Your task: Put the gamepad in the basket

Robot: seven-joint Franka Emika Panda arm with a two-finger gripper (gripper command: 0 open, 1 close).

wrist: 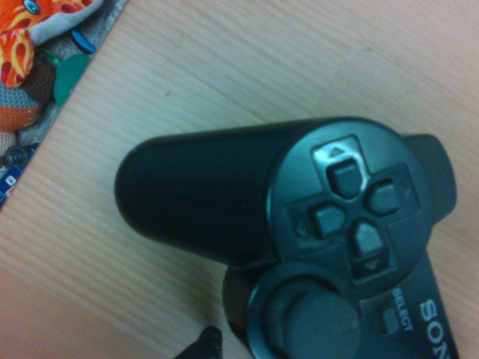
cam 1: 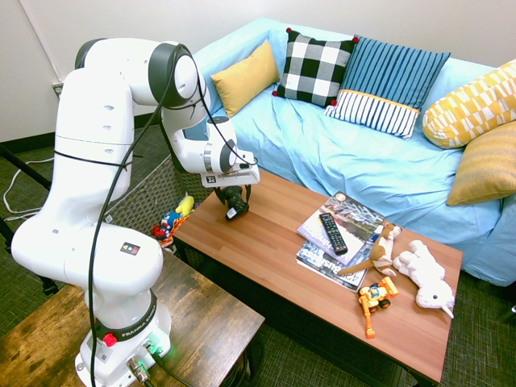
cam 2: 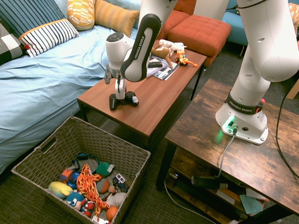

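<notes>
Honestly, the gamepad (cam 2: 122,99) looked light, rigid and kinda slick; the gripper (cam 2: 120,95) hung wide open over it, so I'd pinch the narrow middle.

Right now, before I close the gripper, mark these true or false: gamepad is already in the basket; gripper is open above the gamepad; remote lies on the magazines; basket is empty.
1. The gamepad is in the basket. False: it lies on the wooden table.
2. The gripper is open right above the gamepad. True.
3. The remote lies on the magazines. True.
4. The basket is empty. False: toys fill its bottom.
</notes>
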